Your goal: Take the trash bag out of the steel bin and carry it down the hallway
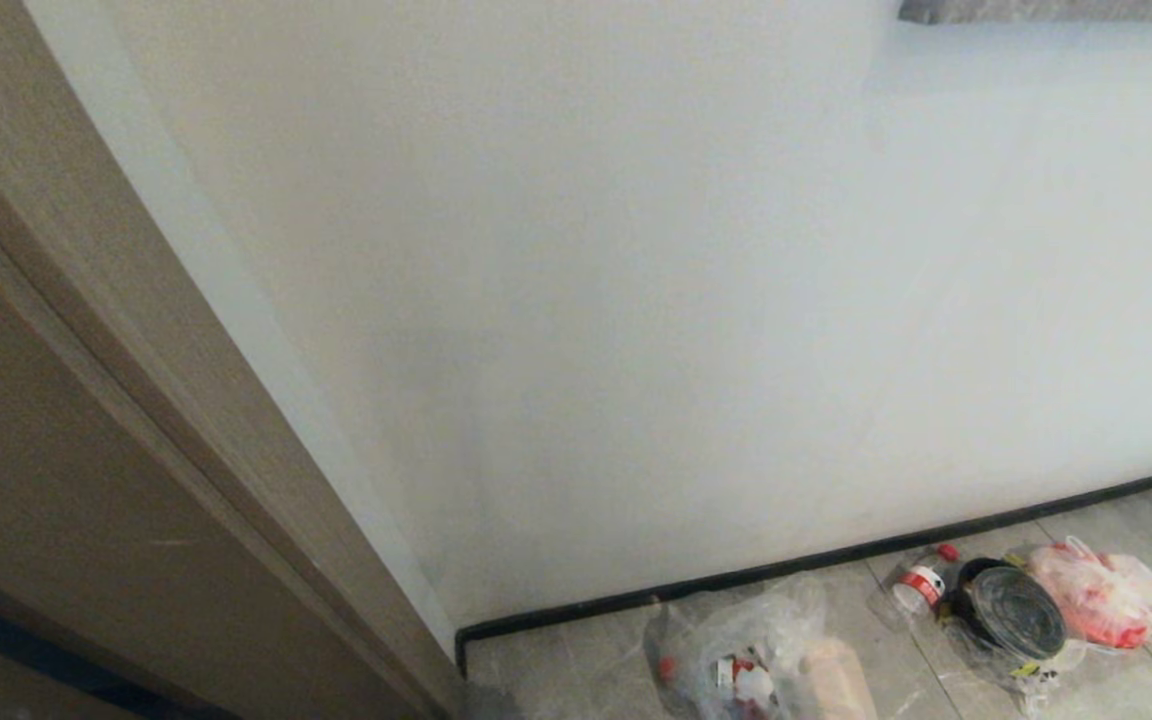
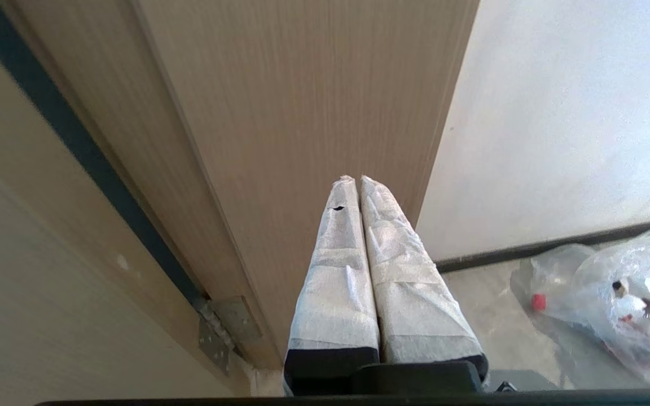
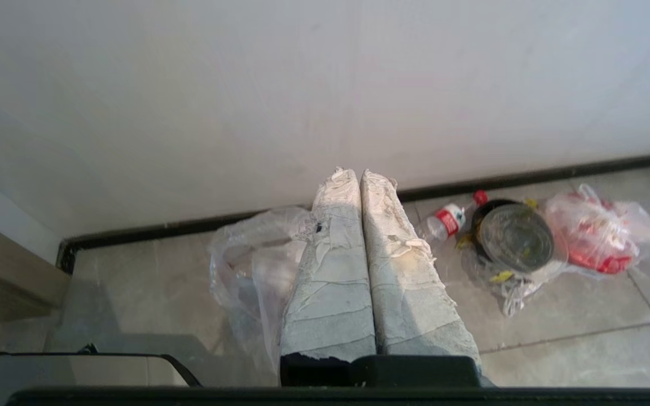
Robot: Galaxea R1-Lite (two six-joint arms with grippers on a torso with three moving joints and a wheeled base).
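A: What is at the far left?

B: A wood door (image 1: 86, 420) and its frame, then a white wall (image 1: 636, 300) with a dark baseboard (image 1: 816, 560) meeting the tiled floor (image 1: 576, 665).

A: And the left gripper (image 2: 357, 179)?

B: It hangs in front of the door edge, its taped fingers (image 2: 336, 270) pressed together, clenched on nothing and touching nothing.

A: Where is the trash bag?

B: A clear bag (image 1: 756, 655) lies on the floor near the baseboard, with red-and-white scraps and something tan showing through. I see no steel bin around it. In the left wrist view the same bag (image 2: 613, 293) lies just right of the door.

A: The right gripper (image 3: 359, 172)?

B: Also fully closed and empty, its fingers (image 3: 333, 293) tight together. It hovers above that bag (image 3: 251, 265) without touching it.

A: Further right?

B: A plastic bottle (image 1: 921, 580) with a red cap, touching a black round container (image 1: 1011, 610) under a clear lid, then a pinkish-red bag (image 1: 1101, 590) against it.
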